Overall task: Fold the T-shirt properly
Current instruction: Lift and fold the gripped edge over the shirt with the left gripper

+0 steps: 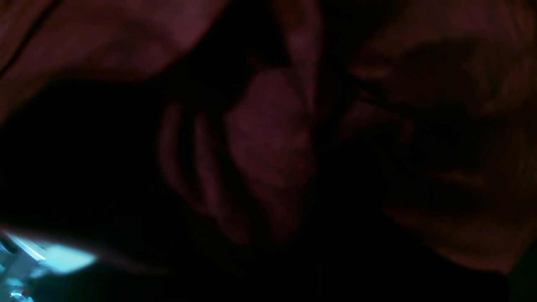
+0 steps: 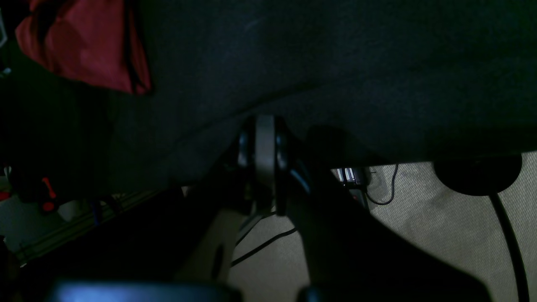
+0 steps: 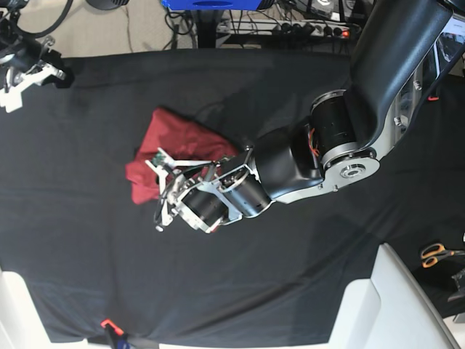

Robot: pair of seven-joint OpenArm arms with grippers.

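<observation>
The T-shirt (image 3: 178,145) is a maroon bunched heap left of the middle of the black table cloth (image 3: 305,87). My left gripper (image 3: 158,193) reaches in from the right and lies on the heap's lower edge, its two white fingers (image 3: 156,161) nearly shut on the cloth. The left wrist view is dark and filled with close maroon folds (image 1: 268,138); no fingers show there. My right gripper (image 3: 18,83) sits at the far left corner, away from the shirt, empty, with its fingers apart. In the right wrist view the shirt (image 2: 84,46) shows small at the top left.
Orange-handled scissors (image 3: 436,253) lie off the table's right side. White blocks (image 3: 392,305) stand at the front right and front left corners. A power strip with cables (image 3: 290,27) lies beyond the far edge. The left arm's thick body (image 3: 341,138) spans the right half.
</observation>
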